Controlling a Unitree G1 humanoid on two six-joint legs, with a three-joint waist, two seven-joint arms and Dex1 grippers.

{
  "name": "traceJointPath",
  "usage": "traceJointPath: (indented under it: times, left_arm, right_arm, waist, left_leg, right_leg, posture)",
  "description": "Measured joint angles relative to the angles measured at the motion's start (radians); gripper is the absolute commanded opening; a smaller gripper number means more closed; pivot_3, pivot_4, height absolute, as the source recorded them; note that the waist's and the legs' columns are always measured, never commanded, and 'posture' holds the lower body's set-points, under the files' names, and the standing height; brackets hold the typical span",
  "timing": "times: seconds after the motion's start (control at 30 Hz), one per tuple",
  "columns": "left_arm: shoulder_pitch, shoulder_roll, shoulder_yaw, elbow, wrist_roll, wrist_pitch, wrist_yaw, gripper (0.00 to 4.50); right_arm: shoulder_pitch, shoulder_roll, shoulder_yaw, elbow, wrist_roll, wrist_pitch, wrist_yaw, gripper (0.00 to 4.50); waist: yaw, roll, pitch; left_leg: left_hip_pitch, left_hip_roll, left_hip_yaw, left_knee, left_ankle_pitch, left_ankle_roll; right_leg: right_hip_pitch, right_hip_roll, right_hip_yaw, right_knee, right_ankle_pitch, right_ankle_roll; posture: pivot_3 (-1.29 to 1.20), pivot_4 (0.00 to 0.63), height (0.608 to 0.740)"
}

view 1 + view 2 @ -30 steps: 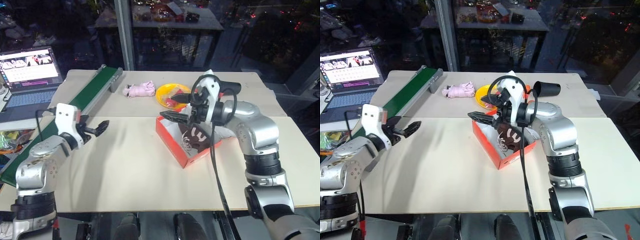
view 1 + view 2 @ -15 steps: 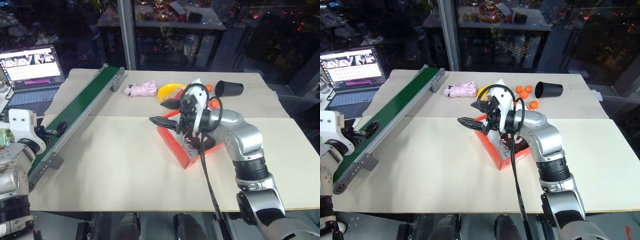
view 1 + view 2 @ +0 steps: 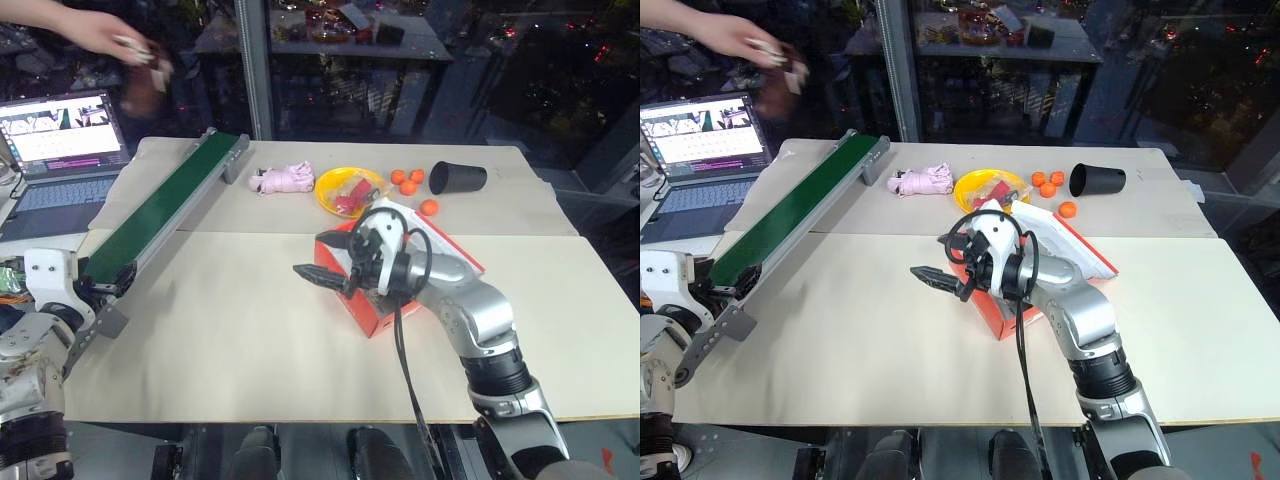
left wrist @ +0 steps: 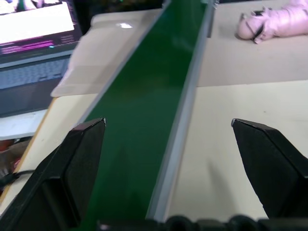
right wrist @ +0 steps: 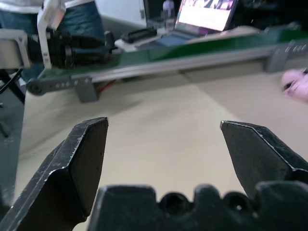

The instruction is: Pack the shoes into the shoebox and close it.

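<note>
The red-orange shoebox (image 3: 372, 318) sits mid-table with its lid (image 3: 1070, 243) swung back, white inner face up. My right arm hides the box's inside. Just in front of the box's left corner, my right gripper (image 3: 322, 268) hovers open and empty over bare table, pointing left; its wrist view shows the wide gap (image 5: 163, 149). At the top left a person's hand (image 3: 95, 30) holds a dark brown shoe (image 3: 143, 85) above the laptop. My left gripper (image 3: 100, 290) is open and empty at the near end of the green conveyor; its wrist view (image 4: 168, 144) looks along the belt.
A green conveyor (image 3: 165, 215) runs diagonally along the table's left side. A laptop (image 3: 60, 135) stands beyond it. At the back lie a pink plush toy (image 3: 283, 180), a yellow plate (image 3: 345, 185), four orange balls (image 3: 405, 180) and a tipped black cup (image 3: 458, 177).
A person's hand with a shoe has come in at the top left. My right gripper sank and drifted left off the box. My left arm drew back left to the conveyor's near end.
</note>
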Motion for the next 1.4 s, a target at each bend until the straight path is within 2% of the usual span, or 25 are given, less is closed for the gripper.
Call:
traceJointPath:
  times: [0.3, 0.53, 1.0, 1.4]
  left_arm:
    - [-0.06, -0.008, -0.024, 0.003, 0.001, -0.006, 0.014, 4.5]
    - [-0.108, -0.006, -0.049, 0.04, 0.008, -0.014, 0.008, 4.5]
    - [-0.485, 0.085, -0.179, 0.482, 0.114, -0.068, -0.073, 4.5]
    - [-0.655, 0.087, -0.217, 0.625, 0.148, -0.085, -0.088, 4.5]
  right_arm:
    - [-0.032, 0.007, 0.01, 0.094, -0.129, -0.042, -0.16, 4.4]
    - [-0.04, 0.004, 0.006, 0.105, -0.157, -0.061, -0.18, 4.4]
    - [-0.045, 0.023, 0.009, 0.071, -0.135, -0.046, -0.167, 4.4]
    - [-0.046, 0.019, 0.011, 0.062, -0.138, -0.045, -0.169, 4.4]
  waist:
    - [0.0, -0.001, 0.0]
    - [-0.003, -0.001, 0.0]
    - [-0.001, -0.004, 0.001]
    - [-0.003, -0.005, 0.001]
  left_leg:
    - [0.0, 0.0, 0.0, 0.0, 0.0, 0.0]
    - [0.0, 0.0, 0.0, -0.001, 0.0, 0.0]
    - [0.0, 0.0, 0.0, 0.0, 0.0, 0.0]
    - [-0.001, 0.0, 0.0, 0.0, 0.0, 0.0]
  right_leg:
    - [0.0, 0.0, 0.0, 0.0, 0.0, 0.0]
    - [0.0, 0.0, 0.0, 0.0, 0.0, 0.0]
    - [0.0, 0.001, 0.0, 0.0, -0.001, 0.001]
    - [0.0, 0.001, 0.0, 0.0, -0.001, 0.001]
  posture:
    - [0.0, 0.15, 0.74]
    - [0.0, 0.15, 0.74]
    - [0.0, 0.15, 0.74]
    - [0.0, 0.15, 0.74]
